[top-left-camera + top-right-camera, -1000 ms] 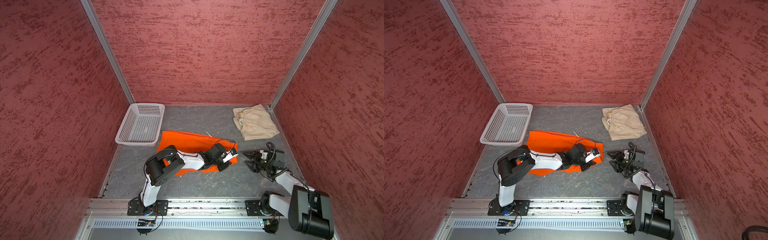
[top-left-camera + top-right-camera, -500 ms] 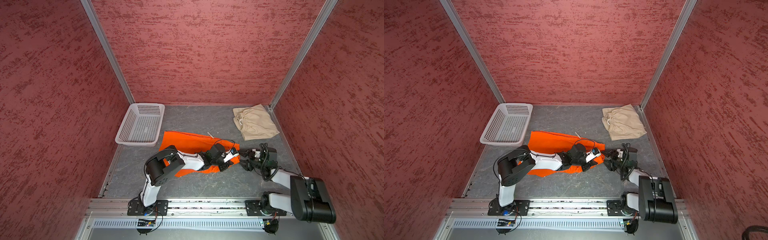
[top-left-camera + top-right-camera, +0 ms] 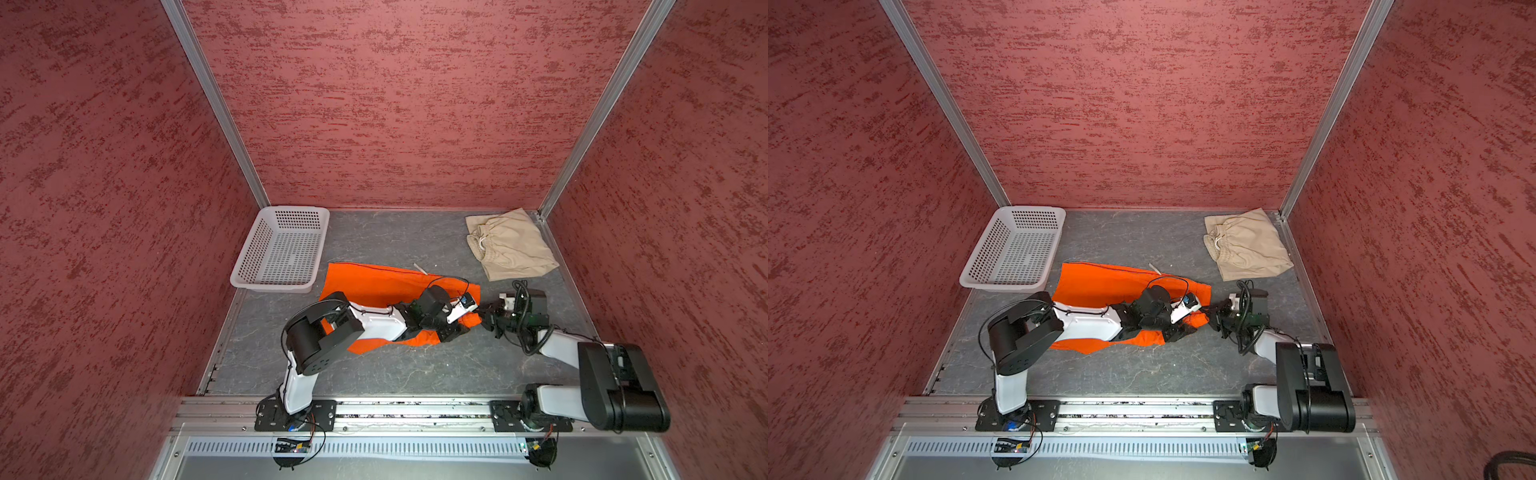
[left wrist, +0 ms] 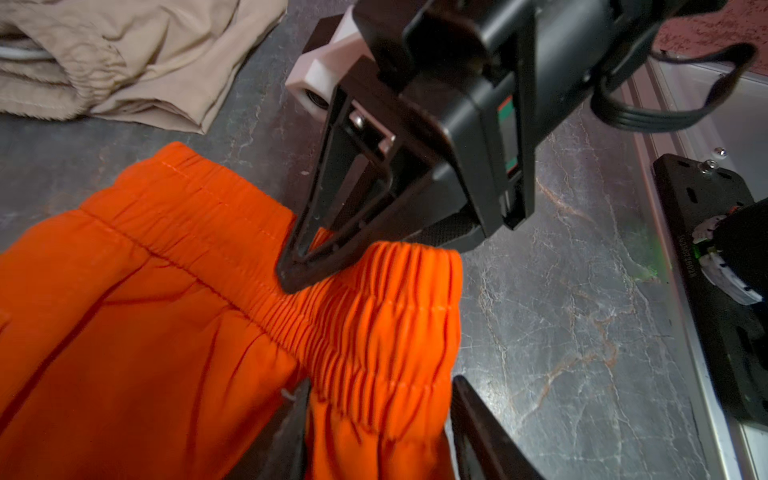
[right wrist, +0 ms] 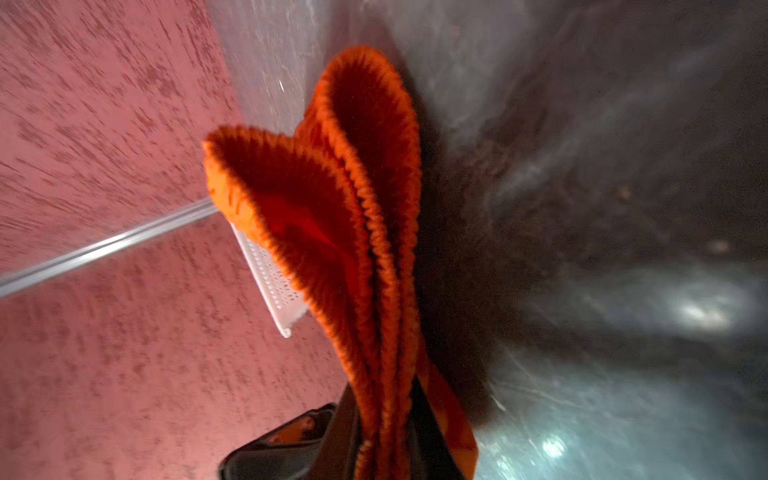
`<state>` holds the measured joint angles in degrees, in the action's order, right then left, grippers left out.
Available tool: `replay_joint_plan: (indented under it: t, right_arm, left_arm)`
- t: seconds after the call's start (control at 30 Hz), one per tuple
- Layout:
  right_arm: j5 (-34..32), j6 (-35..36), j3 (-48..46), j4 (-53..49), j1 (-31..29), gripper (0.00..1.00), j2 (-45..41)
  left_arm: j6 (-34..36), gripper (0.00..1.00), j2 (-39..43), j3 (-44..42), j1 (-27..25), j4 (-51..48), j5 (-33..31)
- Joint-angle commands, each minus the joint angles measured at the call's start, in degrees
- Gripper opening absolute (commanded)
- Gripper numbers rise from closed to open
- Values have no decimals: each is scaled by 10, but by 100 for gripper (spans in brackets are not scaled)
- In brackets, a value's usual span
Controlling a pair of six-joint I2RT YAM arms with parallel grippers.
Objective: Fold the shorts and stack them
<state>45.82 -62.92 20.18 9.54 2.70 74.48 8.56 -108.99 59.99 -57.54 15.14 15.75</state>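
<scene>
At the middle of the counter [image 3: 395,374], what do I have in hand? (operator)

You have the orange shorts [image 3: 374,282] spread out, with the waistband [image 4: 353,299] toward the right arm. The right jaws are pinched shut on the gathered waistband. The left jaws stand apart, straddling the waistband's corner without gripping it. The beige shorts [image 3: 511,247] lie folded in the far right corner, well apart. The basket [image 3: 272,284] sits at the far left. (trainer)

How do I make the fold cleanly? (operator)

The step in hand appears to be folding the orange pair.
1. Confirm that all waistband layers sit inside the right jaws. The right wrist view suggests they do.
2. Clear the left jaws from the cloth, or close them on the corner, so nothing drags.
3. Lift only enough to clear the counter.
4. Carry the waistband toward the hems in one smooth arc.
5. Expect the elastic to bunch, so lay it down taut. (trainer)
</scene>
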Motion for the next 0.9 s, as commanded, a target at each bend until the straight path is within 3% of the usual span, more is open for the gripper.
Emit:
replay_joint_plan:
  t: [0.0, 0.17, 0.43, 0.67, 0.87]
  right_arm:
    - [-75, 140, 81, -198, 0, 14, -42]
    - [-149, 257, 202, -376, 0, 12, -51]
    - [-264, 390, 424, -568, -2, 11, -11]
    - [-319, 428, 556, -629, -30, 11, 41]
    - [-362, 418, 627, -640, -86, 11, 67]
  left_arm:
    - [-42, 57, 63, -11, 18, -29, -21]
    - [-147, 58, 126, -7, 59, -133, -78]
    - [-327, 56, 210, -60, 178, -239, -74]
    - [-403, 55, 240, -142, 256, -225, -47]
    - [-412, 47, 208, -177, 267, -202, -41]
